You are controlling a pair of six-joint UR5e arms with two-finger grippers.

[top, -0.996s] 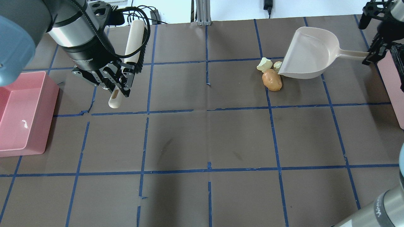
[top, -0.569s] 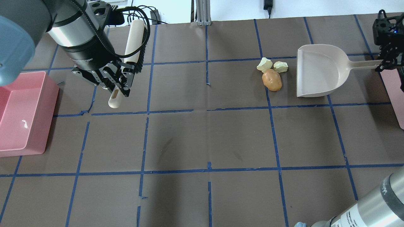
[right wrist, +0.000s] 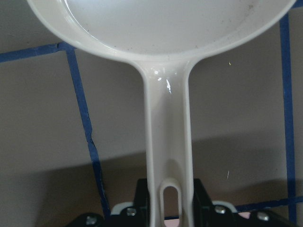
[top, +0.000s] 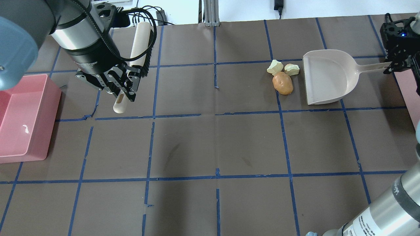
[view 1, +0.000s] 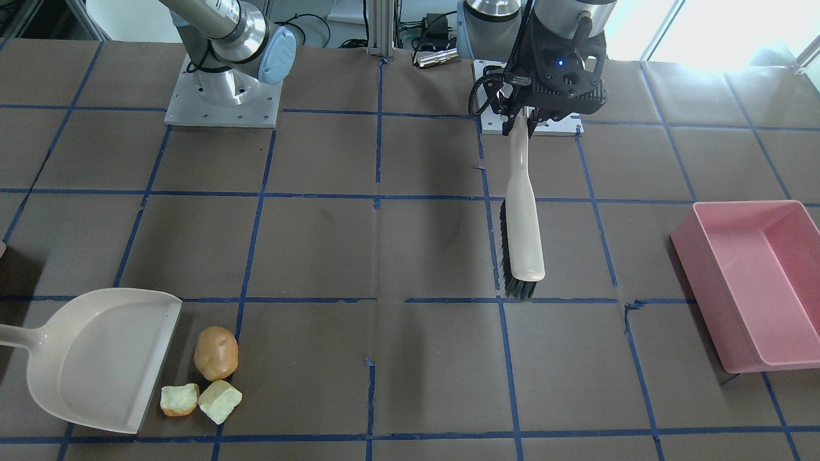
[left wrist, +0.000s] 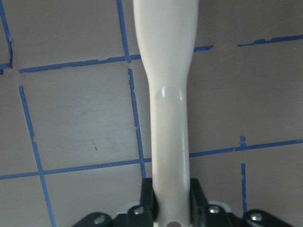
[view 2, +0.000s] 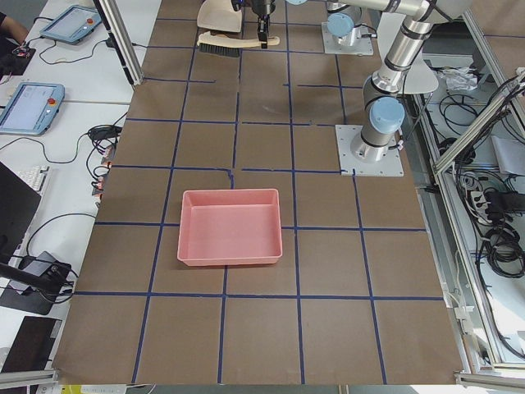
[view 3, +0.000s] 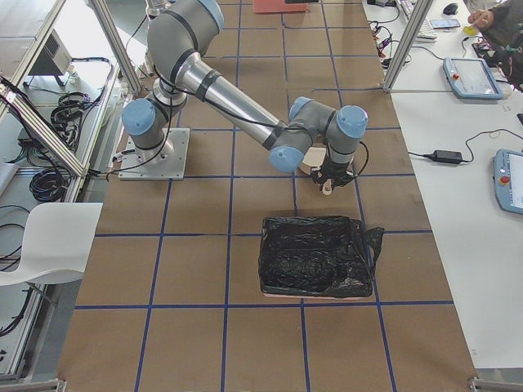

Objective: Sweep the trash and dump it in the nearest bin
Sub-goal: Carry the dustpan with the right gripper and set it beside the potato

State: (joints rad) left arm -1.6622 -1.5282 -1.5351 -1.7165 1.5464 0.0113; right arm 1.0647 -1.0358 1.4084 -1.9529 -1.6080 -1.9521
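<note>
The trash lies together on the brown mat: a brown potato-like lump [top: 282, 83] [view 1: 216, 353] and two pale yellow chunks [top: 275, 67] [top: 291, 69]. A beige dustpan [top: 325, 77] [view 1: 96, 355] lies flat just right of them in the overhead view, its open lip facing them with a small gap. My right gripper [top: 392, 65] [right wrist: 169, 198] is shut on the dustpan's handle. My left gripper [top: 123, 93] [left wrist: 170, 208] is shut on the handle of a beige brush [top: 137, 46] [view 1: 524, 224] with black bristles, far left of the trash.
A pink bin [top: 23, 118] [view 1: 756, 282] stands at the table's left end. A bin lined with a black bag [view 3: 319, 255] stands at the right end, just behind the right gripper; its pink edge [top: 408, 95] shows in the overhead view.
The dustpan was tilted up over one yellow chunk; it pulled back to the right, came down flat, then edged back toward the trash. The left arm and brush barely moved.
</note>
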